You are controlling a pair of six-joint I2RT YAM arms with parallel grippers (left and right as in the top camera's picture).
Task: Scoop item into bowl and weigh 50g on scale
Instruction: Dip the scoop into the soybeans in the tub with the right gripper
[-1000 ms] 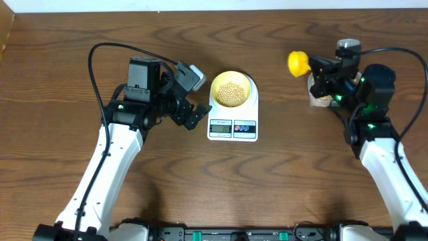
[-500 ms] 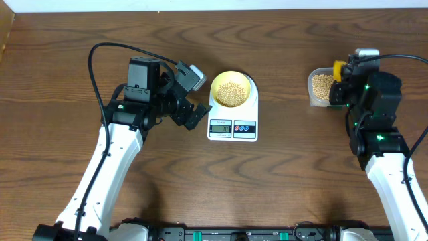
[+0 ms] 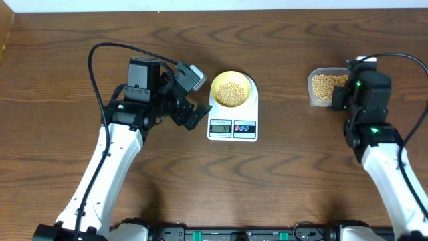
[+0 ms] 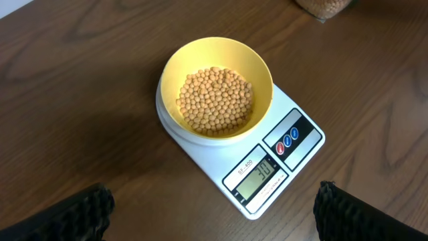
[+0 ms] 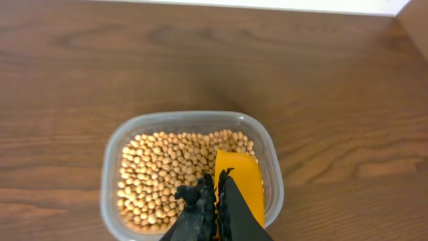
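Right wrist view: right claw (image 5: 215, 191) clamped tight on the scoop (image 5: 237, 179), whose blade lies on the beans (image 5: 164, 171) in the tub (image 5: 114, 144).
Left claw (image 3: 195, 97): spread wide, empty, just beside the scale (image 4: 294, 144).
Bowl (image 4: 261, 73): sits on the scale, partly filled; display shows 30.
Doing it well: dig shallow, lift level, carry less than a full load, tip gently.
Change: a second ago the scoop hung outside the tub, to its left; now it is inside. Left arm unmoved.
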